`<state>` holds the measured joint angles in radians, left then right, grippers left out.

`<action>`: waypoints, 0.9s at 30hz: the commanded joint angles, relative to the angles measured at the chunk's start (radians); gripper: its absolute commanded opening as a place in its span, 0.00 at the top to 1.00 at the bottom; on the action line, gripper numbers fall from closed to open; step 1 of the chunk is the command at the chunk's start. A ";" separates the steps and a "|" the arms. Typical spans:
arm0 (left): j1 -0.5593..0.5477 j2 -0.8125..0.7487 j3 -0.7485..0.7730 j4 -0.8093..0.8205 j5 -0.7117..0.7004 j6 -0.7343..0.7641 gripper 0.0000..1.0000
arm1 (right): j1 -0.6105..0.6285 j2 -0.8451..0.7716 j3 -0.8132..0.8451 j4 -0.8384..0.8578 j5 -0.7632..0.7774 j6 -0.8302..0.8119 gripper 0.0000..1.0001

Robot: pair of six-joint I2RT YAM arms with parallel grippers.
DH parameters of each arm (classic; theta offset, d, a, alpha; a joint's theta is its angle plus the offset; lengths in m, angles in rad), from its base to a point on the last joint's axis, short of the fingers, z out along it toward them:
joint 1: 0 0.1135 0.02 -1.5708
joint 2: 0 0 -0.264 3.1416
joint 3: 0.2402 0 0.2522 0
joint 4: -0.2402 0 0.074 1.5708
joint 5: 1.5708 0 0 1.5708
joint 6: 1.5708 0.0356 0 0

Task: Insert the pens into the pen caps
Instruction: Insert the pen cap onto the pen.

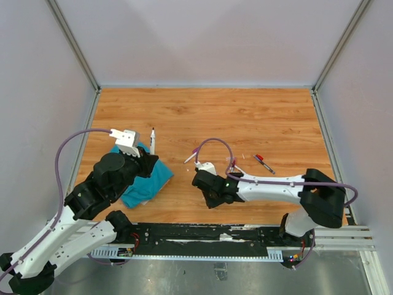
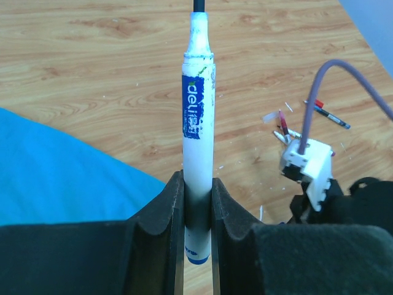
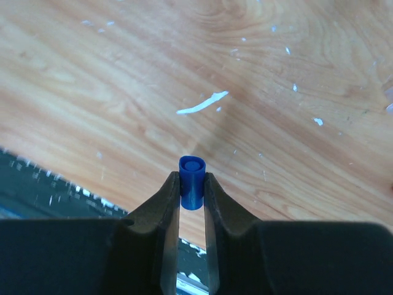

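Note:
My left gripper (image 2: 198, 184) is shut on the lower barrel of a white pen (image 2: 198, 117) with a blue label. The pen's bare dark tip points away from the wrist. In the top view this pen (image 1: 152, 139) stands over the left part of the table, above the left gripper (image 1: 150, 155). My right gripper (image 3: 191, 184) is shut on a small blue pen cap (image 3: 191, 170), held just above the wood close to the table's near edge. From above, the right gripper (image 1: 214, 196) sits near the middle front, and its cap is hidden there.
A teal cloth (image 1: 144, 178) lies under the left arm. Loose pens lie on the wood: a red-ended one (image 1: 264, 163), a pink one (image 1: 190, 157), and others by the right arm's purple cable (image 2: 284, 123). The black rail (image 3: 55, 190) borders the near edge.

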<state>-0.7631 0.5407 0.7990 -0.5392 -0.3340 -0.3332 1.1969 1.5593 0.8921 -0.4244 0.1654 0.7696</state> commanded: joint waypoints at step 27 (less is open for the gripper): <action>0.002 0.147 -0.092 0.260 0.330 0.010 0.99 | -0.183 -0.567 -0.194 0.532 -0.058 -0.273 0.99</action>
<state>-0.7631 0.7139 0.7288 -0.3614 -0.0410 -0.3183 1.0588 1.0210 0.7341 -0.0566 0.2188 0.4381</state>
